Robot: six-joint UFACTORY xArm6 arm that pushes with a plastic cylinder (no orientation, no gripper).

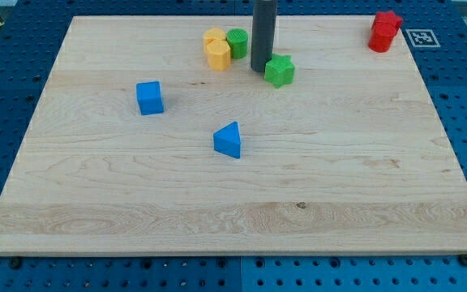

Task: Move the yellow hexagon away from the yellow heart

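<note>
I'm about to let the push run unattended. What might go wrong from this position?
1. My tip sits between the green cylinder and the green star, touching or nearly touching the star; moving could drag either along.
2. The yellow hexagon touches the yellow heart and the cylinder, so a push toward the view's left may shift all three together.

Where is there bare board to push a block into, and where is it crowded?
Bare: everything below the blue cube and blue triangular block. Crowded: top centre, where yellow hexagon, yellow heart, green cylinder, my tip, green star cluster.
</note>
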